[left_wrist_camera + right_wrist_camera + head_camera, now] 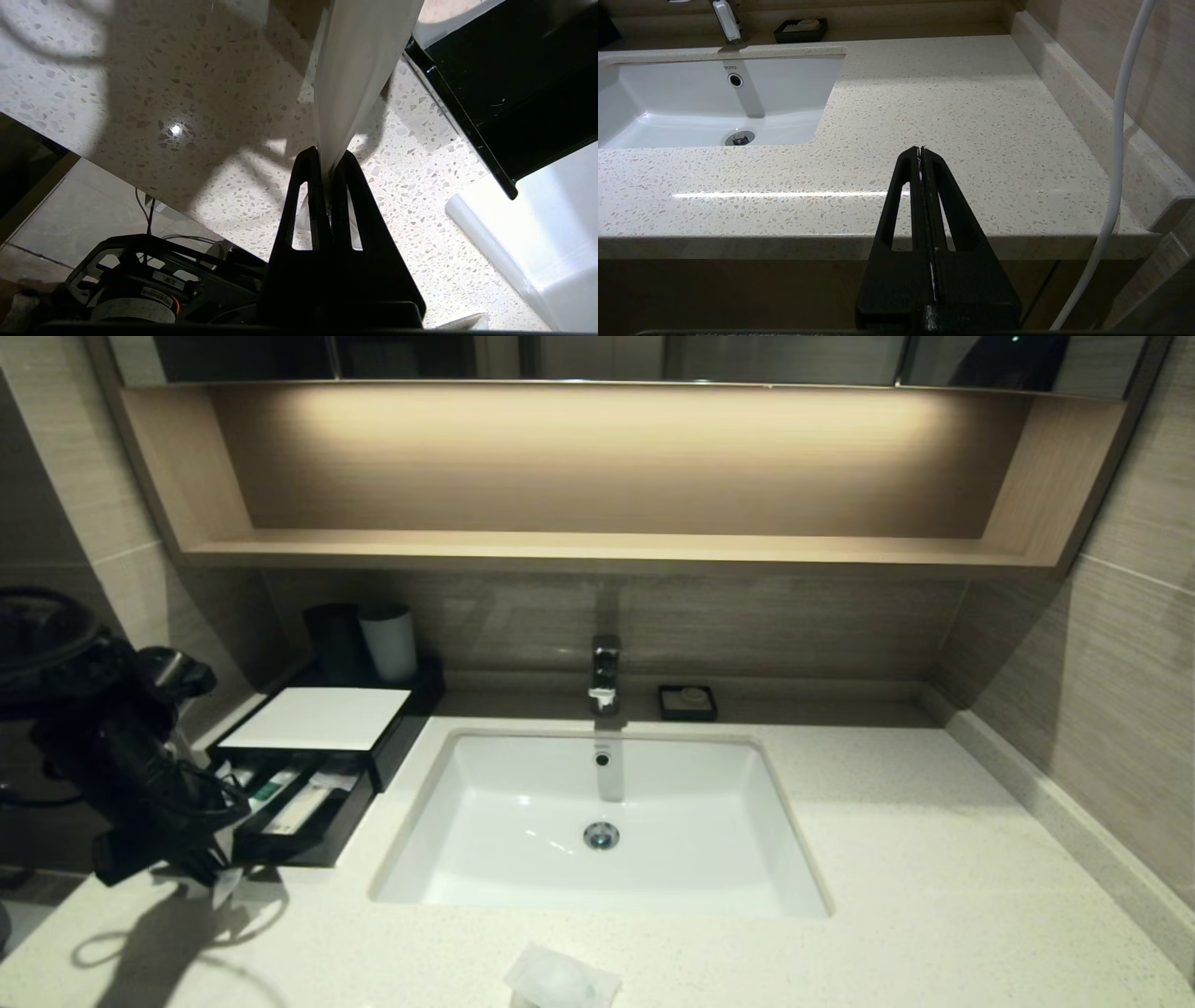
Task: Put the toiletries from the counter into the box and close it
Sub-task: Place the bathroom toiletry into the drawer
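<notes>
1. Your left gripper [327,161] sits at the left edge of the head view, over the front-left part of the counter [934,859], just in front of the box's open drawer [308,821].
2. Its fingers are clamped together on a sachet [359,70]; in the left wrist view the pale plastic strip runs from the fingertips toward the top of the frame.
3. The held sachet hangs above the speckled stone, not in the drawer; the drawer's black front edge [460,121] shows in the upper right of the left wrist view, beside the strip and not touching it.
4. The box [322,719] is mid-left in the head view, white top panel up, drawer pulled out toward the counter's front edge.
5. Inside the drawer you already have long clear sachets lying flat, one with a green-tipped item [271,791].
6. A small crinkly clear packet [560,978] with white contents lies on the counter at the bottom centre of the head view, in front of the basin [523,840], well apart from the box.
7. Black cup [334,637] and white cup [389,642] stand upright behind the box, against the wall.
8. Faucet [605,674] is at the basin's back centre; a small black square dish [687,702] is just right of it.
9. Your right gripper [920,156] is out of the head view; in the right wrist view it is off the counter's front edge, right of the basin, fingers pressed together on nothing.
</notes>
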### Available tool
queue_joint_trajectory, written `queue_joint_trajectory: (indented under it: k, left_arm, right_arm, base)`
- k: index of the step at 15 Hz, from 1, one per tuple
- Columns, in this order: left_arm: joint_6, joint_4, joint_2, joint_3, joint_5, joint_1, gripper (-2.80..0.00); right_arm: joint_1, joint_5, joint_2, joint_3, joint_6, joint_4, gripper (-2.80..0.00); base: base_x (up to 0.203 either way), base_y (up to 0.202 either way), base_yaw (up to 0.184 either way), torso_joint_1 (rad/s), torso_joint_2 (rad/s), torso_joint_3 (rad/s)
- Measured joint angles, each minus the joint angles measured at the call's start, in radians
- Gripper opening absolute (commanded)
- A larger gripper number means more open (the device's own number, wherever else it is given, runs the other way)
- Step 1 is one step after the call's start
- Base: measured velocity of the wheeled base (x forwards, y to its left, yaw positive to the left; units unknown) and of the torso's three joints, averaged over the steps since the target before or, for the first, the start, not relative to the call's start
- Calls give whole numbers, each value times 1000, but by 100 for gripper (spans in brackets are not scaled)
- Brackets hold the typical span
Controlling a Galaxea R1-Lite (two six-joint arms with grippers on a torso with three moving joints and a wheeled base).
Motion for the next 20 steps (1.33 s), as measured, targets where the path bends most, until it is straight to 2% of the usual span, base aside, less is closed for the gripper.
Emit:
queue_joint_trajectory:
  k: [2,5,10,11,14,17,20]
  left_arm:
    - [10,5,-13,-20,1,9,-280]
    - [62,17,-42,-66,-1,17,-280]
    - [194,113,-90,-97,-1,31,-280]
    - [238,119,-104,-97,-1,41,-280]
    - [423,153,-132,-139,4,88,-280]
    - [636,233,-127,-197,9,155,-280]
    - [847,262,-105,-220,31,215,-280]
  right_arm:
    - [0,0,0,0,1,0,-280]
    - [0,0,0,0,0,0,-280]
    - [0,0,0,0,0,0,-280]
    - [0,0,0,0,0,0,-280]
    - [0,0,0,0,1,0,-280]
    - [0,0,0,0,0,0,-280]
    - [0,0,0,0,0,0,-280]
  base:
    - [0,0,0,0,0,0]
    - [0,0,0,0,0,0]
    - [0,0,0,0,0,0]
    - [0,0,0,0,0,0]
    - [0,0,0,0,0,0]
    - [0,0,0,0,0,0]
    - [0,0,0,0,0,0]
